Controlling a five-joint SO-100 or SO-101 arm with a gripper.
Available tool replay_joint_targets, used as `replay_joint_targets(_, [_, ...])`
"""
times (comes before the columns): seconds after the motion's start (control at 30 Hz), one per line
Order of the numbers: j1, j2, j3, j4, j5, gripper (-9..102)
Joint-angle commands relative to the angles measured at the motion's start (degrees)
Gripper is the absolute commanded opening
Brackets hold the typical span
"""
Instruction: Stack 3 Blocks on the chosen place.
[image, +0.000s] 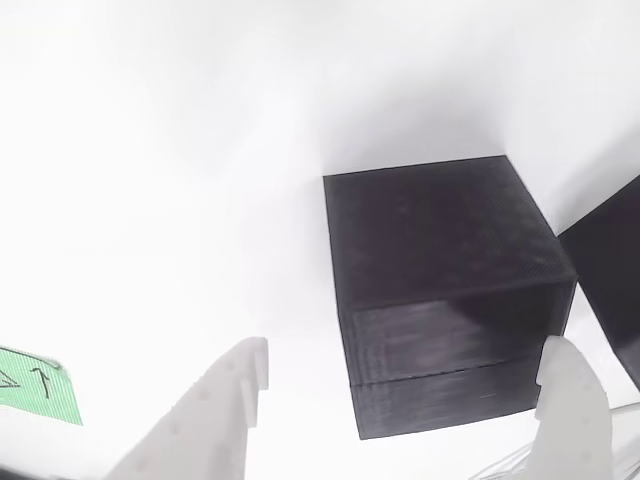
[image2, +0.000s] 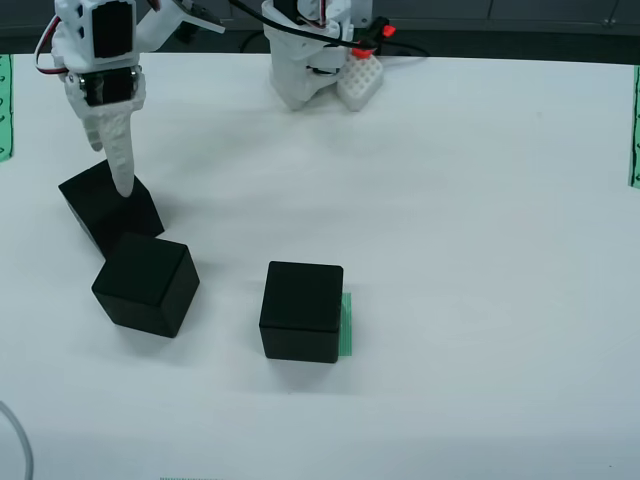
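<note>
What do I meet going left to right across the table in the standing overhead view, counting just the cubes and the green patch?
Matte black ribbed cube under the white gripper at far left → second matte black cube just in front of it → third black cube → small green striped square patch showing along its right edge.

I see a matte white counter (image2: 480, 200) under even, bright light, casting soft shadows. A dark band (image2: 500, 30) runs behind its far edge, and narrow green striped strips (image2: 634, 120) flank both sides.
</note>
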Motion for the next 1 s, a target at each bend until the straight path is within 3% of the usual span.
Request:
replay_joint_targets(0.0, [0.3,-0.4,-2.9,-0.6,-0.4,33])
replay_joint_targets(0.43, [-0.8,-7.7,-6.2,-2.4,-0.4,33])
replay_joint_targets(0.97, [1.1,-6.5,-11.8,2.7,-0.4,33])
